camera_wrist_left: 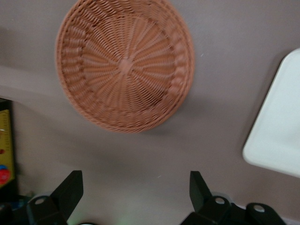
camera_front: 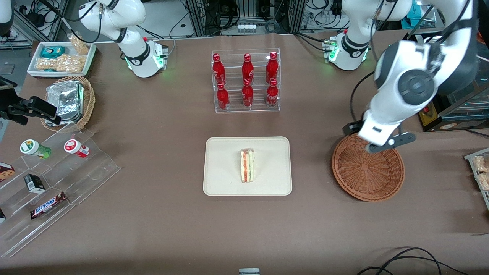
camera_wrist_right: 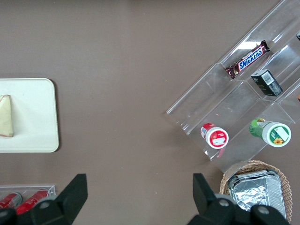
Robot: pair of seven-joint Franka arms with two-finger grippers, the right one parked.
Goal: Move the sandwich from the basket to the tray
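Observation:
The sandwich (camera_front: 247, 165), a white wedge with orange-red and green layers, lies on the cream tray (camera_front: 225, 164) in the middle of the table; it also shows in the right wrist view as the sandwich (camera_wrist_right: 5, 116) on the tray (camera_wrist_right: 28, 117). The reddish-brown woven basket (camera_front: 367, 173) sits toward the working arm's end of the table with nothing in it. My left gripper (camera_front: 376, 147) hangs above the basket's rim farther from the front camera. In the wrist view the gripper (camera_wrist_left: 136, 180) is open and holds nothing, with the basket (camera_wrist_left: 124, 65) and a tray corner (camera_wrist_left: 281, 117) below.
A clear rack of red bottles (camera_front: 246, 80) stands farther from the camera than the tray. Toward the parked arm's end are a stepped acrylic shelf with snacks (camera_front: 49, 179), a tan basket with foil packs (camera_front: 68, 101) and a white snack tray (camera_front: 61, 57).

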